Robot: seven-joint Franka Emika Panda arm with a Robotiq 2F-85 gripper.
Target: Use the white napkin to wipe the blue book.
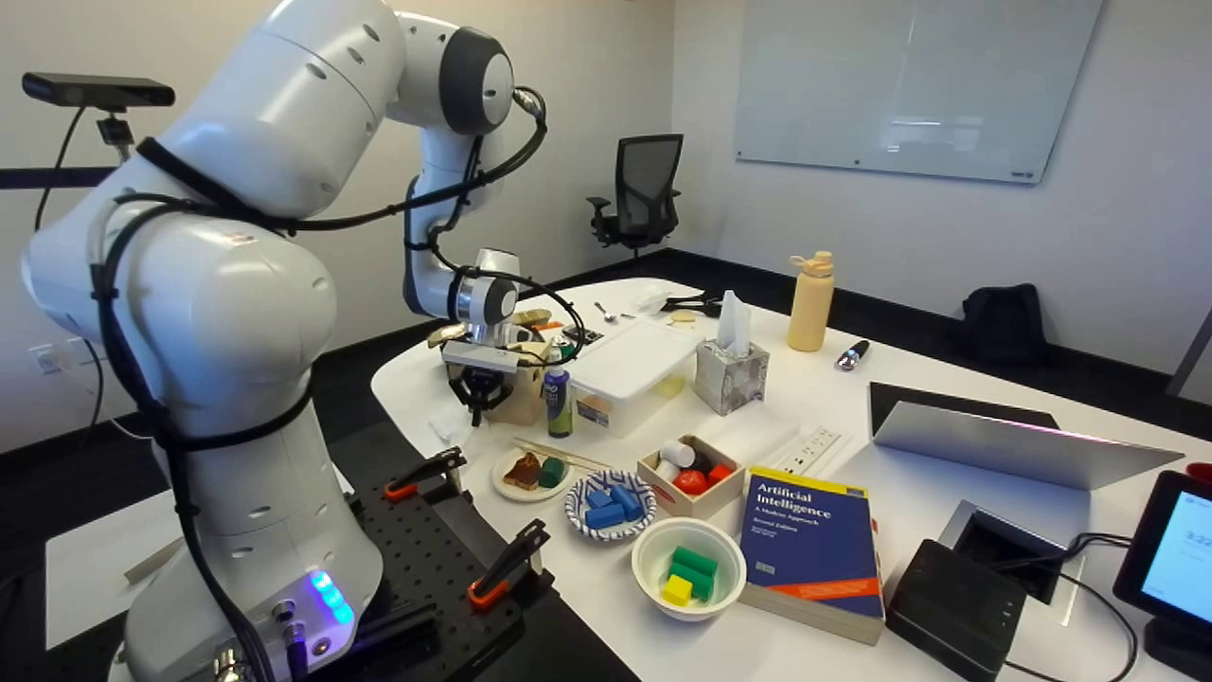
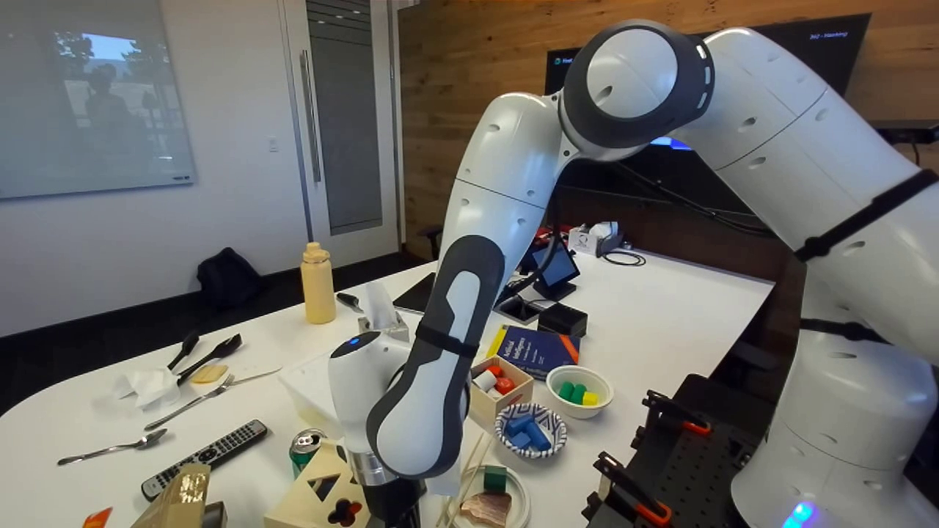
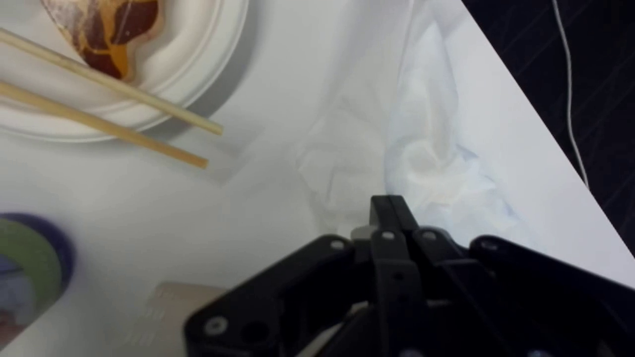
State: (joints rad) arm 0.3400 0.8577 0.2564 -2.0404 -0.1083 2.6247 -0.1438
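The white napkin [image 3: 436, 168] lies crumpled on the table near its edge in the wrist view. It also shows small and pale in an exterior view [image 1: 447, 428]. My gripper [image 3: 388, 198] is above the napkin with its fingertips pressed together on a thin fold of it. In an exterior view the gripper [image 1: 476, 412] hangs pointing down, a little above the table beside the wooden box. The blue book [image 1: 805, 540] lies flat, cover up, far from the gripper; it also shows in an exterior view [image 2: 535, 350], partly hidden behind the arm.
A purple-green can [image 1: 559, 403], a wooden shape box [image 2: 323, 488] and a lidded plastic container [image 1: 634, 369] stand near the gripper. A plate [image 1: 507, 485] with chopsticks, a patterned bowl [image 1: 611, 532], a wooden tray [image 1: 682, 502] and a white bowl [image 1: 663, 592] lie toward the book.
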